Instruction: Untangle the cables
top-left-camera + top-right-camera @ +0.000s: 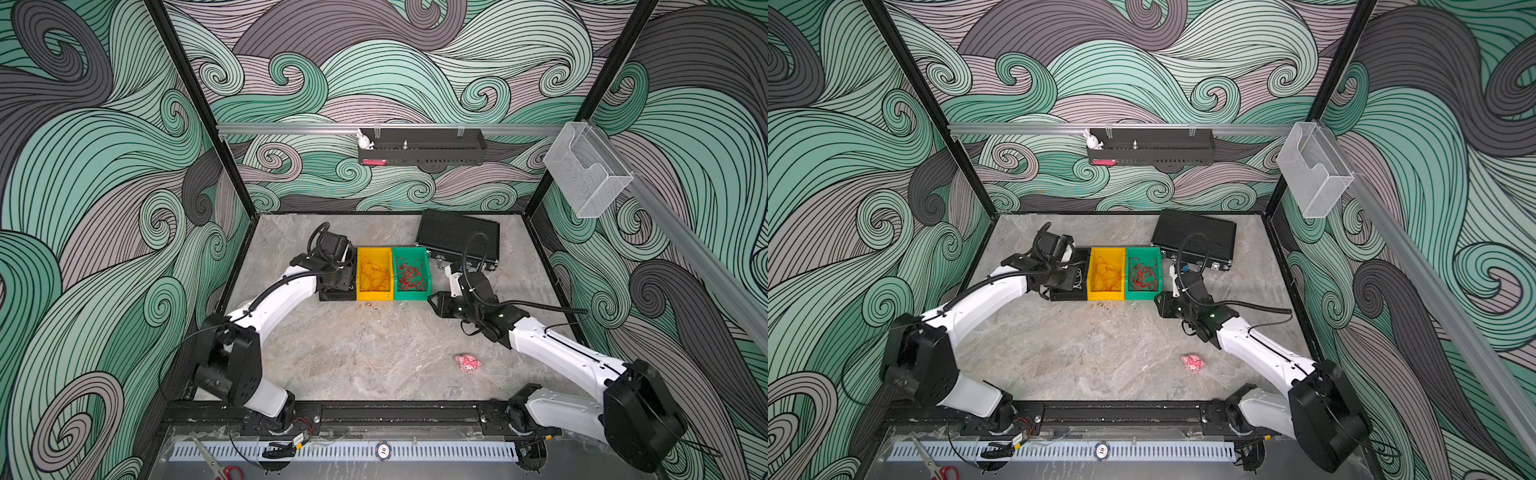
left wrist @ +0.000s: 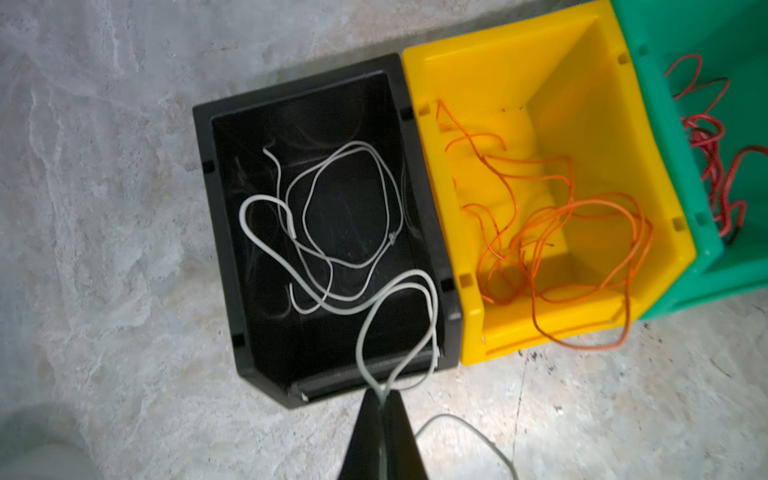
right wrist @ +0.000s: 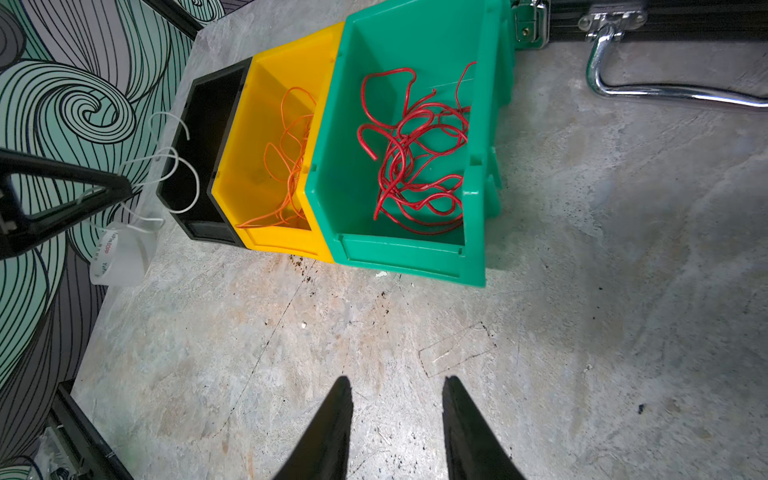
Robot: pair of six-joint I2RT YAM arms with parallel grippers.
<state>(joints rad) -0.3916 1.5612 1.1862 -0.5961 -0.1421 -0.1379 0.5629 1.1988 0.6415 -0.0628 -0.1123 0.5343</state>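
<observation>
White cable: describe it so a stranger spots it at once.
On the grey table stand three bins in a row. The black bin, leftmost in both top views, holds the white cable. Only it is white; the left gripper pinches it.

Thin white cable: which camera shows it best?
Left wrist view. The thin white cable shows close up: loops inside the black plastic bin, one strand pinched by the left gripper, jaws shut. Right wrist view catches only a few loops at the bin's edge. In both top views the left arm hides nearly all of it.
</observation>
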